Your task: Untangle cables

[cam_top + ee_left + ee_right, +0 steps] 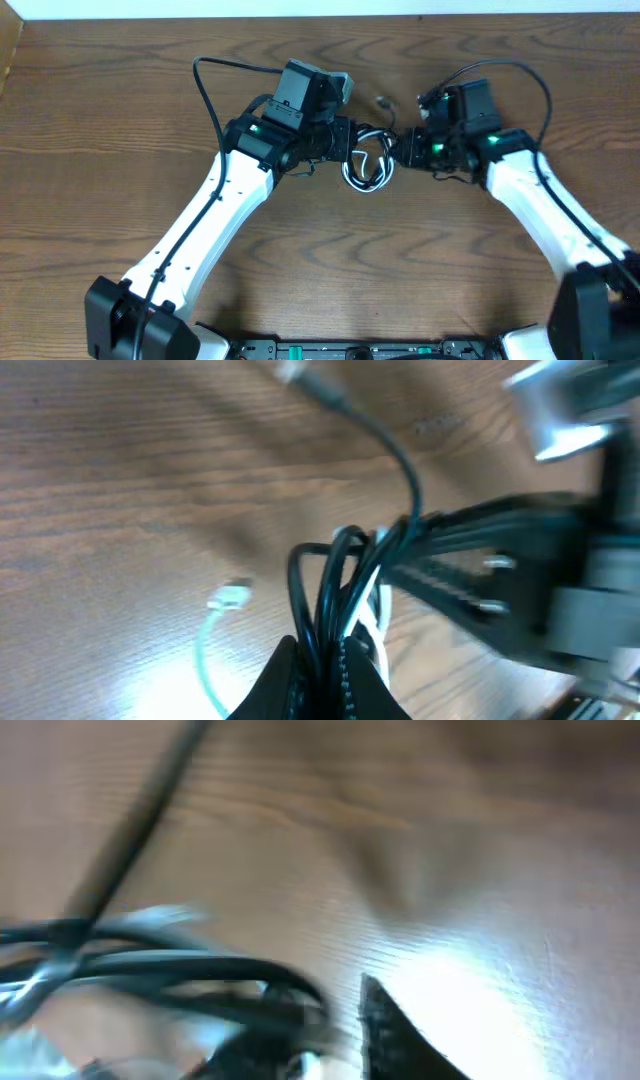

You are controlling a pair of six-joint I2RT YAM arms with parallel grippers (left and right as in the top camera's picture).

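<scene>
Where the cables were: the black cable [362,150] and the white cable [358,176] hung in one small looped bunch above the middle of the tabletop [100,120], right between the two arms.
What could go wrong: I think the loops could pull into a tighter knot, because both claws had the same bunch from two sides (a straight tug would do that).
Another worry: the bunch could slip out of one claw if the cords slid, since they were thin and smooth.
Left claw [325,660]: its tips were nearly closed, pinching black and white strands together at the bottom of the left wrist view.
Right claw [405,148]: it touched the bunch's right edge and black strands ran into it; it was a little open, but the right wrist view was too blurry, so I cannot tell exactly how wide or whether it was still moving.
Loose ends: a white plug [231,597] hung free above the wood, and a black plug end [300,375] pointed away.
</scene>
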